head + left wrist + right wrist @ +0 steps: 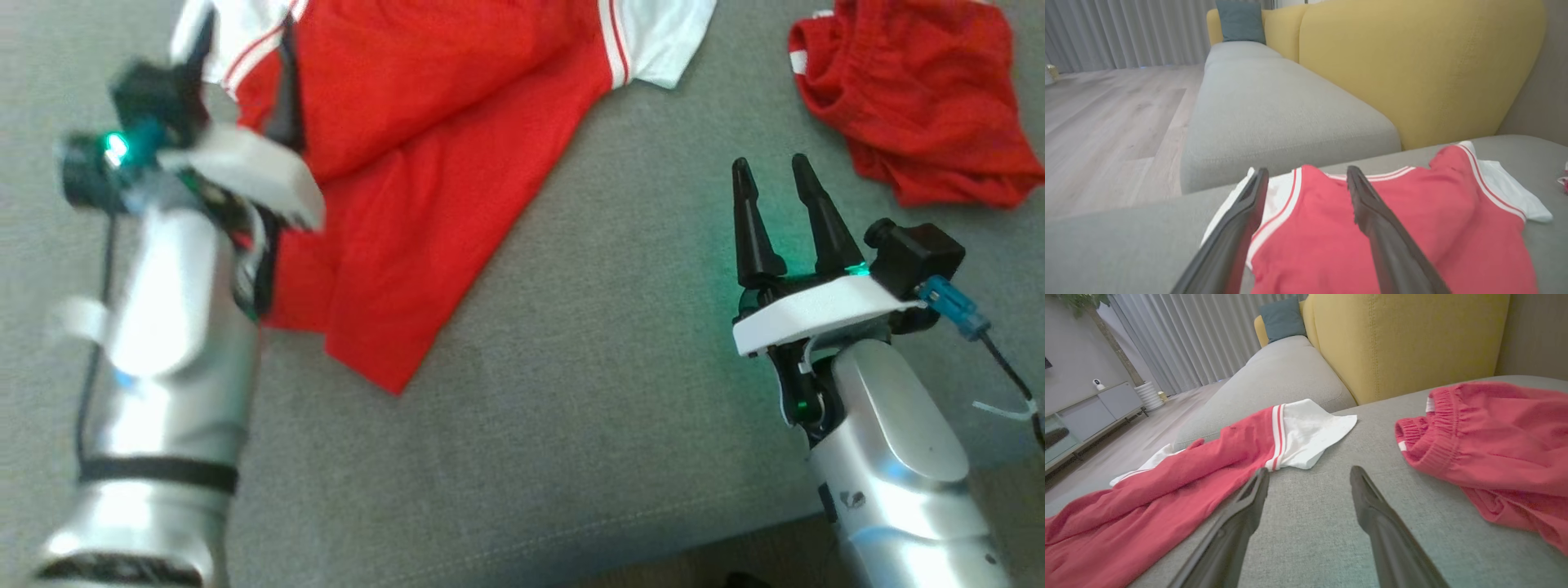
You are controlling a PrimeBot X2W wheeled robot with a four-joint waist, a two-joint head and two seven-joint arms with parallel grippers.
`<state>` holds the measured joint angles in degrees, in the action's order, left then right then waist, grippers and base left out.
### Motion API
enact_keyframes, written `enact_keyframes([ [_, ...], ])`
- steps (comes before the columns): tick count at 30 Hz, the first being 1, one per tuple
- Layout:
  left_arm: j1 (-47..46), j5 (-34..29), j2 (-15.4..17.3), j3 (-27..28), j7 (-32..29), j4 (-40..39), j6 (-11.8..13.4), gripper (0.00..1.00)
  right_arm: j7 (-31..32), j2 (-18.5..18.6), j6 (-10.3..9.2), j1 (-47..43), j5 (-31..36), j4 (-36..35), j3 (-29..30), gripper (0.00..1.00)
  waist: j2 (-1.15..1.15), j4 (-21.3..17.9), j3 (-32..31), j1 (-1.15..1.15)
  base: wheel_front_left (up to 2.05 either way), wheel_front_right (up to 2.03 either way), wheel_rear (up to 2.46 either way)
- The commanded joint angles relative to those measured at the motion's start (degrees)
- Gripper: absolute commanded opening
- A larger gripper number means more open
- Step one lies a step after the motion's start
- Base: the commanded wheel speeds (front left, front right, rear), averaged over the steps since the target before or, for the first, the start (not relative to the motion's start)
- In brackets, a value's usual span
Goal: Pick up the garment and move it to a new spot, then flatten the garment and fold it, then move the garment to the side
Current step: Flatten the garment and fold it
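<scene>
Left gripper, jaws wide and empty, over red shirt's white sleeve on the cushion; blur hides contact. Right gripper parted, idle. Probably flattening step: next, leave sleeve, move back open to bottom hem.

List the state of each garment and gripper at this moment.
shirt: lying rumpled on the cushion, not yet flat or folded, not gripped.
shorts: bunched up, apart from the shirt, untouched.
left gripper: open, over the shirt's sleeve end; contact unclear.
right gripper: open, empty, over bare cushion between the two garments.
</scene>
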<state>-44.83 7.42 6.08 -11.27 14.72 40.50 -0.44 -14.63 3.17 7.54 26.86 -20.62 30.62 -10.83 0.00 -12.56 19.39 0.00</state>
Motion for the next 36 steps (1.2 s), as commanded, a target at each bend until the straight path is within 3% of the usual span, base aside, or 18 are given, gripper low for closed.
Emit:
enact_keyframes([
  [1, 1.1, 0.5, 0.6, 1.6, 0.3, -2.7, 0.0, 1.0, -0.4, -0.3, -0.05, 0.3, 0.3, -1.2, -0.8, 1.0, 0.0, 1.3, -1.3, 0.0, 0.0, 0.0, 0.0],
  [5, 7.7, 0.9, -1.6, 0.8, 0.3, -5.0, -0.3, 1.0, -0.4, -0.3, -0.05, -0.4, 0.8, -0.5, -0.4, 1.0, 0.0, 2.3, -2.8, 0.0, 0.0, 0.0, 0.0],
  [16, 20.8, 5.6, -3.2, -4.0, 0.3, -8.5, -1.4, 1.0, -0.4, -0.3, -0.05, -1.5, 1.5, 0.9, 0.0, 1.0, 0.0, 3.7, -5.2, 0.0, 0.0, 0.0, 0.0],
  [20, 23.8, 10.1, -3.2, -6.7, 0.3, -8.4, 0.8, 1.0, -0.4, -0.3, -0.05, -1.7, 1.7, 1.1, 0.2, 1.0, 0.0, 3.9, -5.6, 0.0, 0.0, 0.0, 0.0],
  [24, 24.5, 11.2, -3.2, -5.2, 0.3, -8.6, 4.0, 1.0, -0.4, -0.3, -0.05, -1.8, 1.8, 1.1, 0.2, 1.0, 0.0, 3.8, -5.3, 0.0, 0.0, 0.0, 0.0],
  [31, 24.3, 8.5, -3.1, 1.0, 0.3, -7.4, 6.8, 1.0, -0.4, -0.3, -0.05, -1.6, 1.6, 1.2, 0.2, 1.0, 0.0, 3.4, -4.5, 0.0, 0.0, 0.0, 0.0],
  [36, 23.3, 6.9, -3.1, 2.4, 0.3, -3.5, 5.8, 1.0, -0.4, -0.3, -0.05, -1.4, 1.5, 1.3, 0.2, 1.0, 0.0, 3.3, -4.0, 0.0, 0.0, 0.0, 0.0],
])
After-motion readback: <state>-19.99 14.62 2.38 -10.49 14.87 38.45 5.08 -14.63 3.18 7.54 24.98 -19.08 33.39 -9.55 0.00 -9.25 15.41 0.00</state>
